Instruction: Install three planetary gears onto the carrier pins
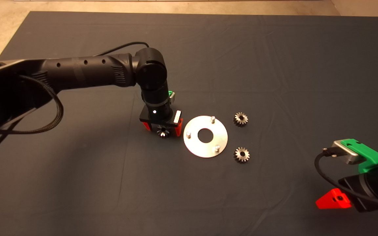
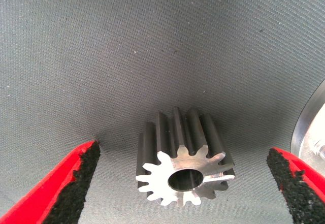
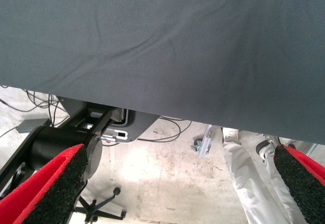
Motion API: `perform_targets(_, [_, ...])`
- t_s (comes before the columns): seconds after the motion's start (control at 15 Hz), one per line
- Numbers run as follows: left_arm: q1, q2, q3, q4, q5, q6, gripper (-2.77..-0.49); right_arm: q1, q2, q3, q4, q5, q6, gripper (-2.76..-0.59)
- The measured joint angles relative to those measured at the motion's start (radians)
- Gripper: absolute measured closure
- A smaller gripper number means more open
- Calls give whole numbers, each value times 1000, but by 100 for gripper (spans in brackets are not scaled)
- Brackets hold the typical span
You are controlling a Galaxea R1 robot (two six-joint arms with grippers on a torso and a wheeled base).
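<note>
my left jaws hang spread around a gear on the counter, beside the disc. my right jaws wait spread at the edge.

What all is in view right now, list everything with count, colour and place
planetary gears: three, dark grey; one on the mat between the left claw's open fingers, left of the disc; two on the mat right of the disc.
disc: one, shiny silver, mid-mat.
carrier pins: three, silver, all bare.
mat: one, dark grey.
person's leg: light trousers, on the floor beyond the mat.
left claw: lowered over the gear.
right claw: open, parked at lower right.
</note>
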Motion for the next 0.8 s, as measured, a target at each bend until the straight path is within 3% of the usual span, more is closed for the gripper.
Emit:
perform_targets(0.2, [0,0,0,0,0,0,-222,0,0,0,0,0,0,-274])
perform_targets(0.27, [0,0,0,0,0,0,-209,0,0,0,0,0,0,-274])
perform_targets(0.47, [0,0,0,0,0,1,-208,0,0,0,0,0,0,-274])
perform_targets(0.8, [0,0,0,0,1,1,-180,0,0,0,0,0,0,-274])
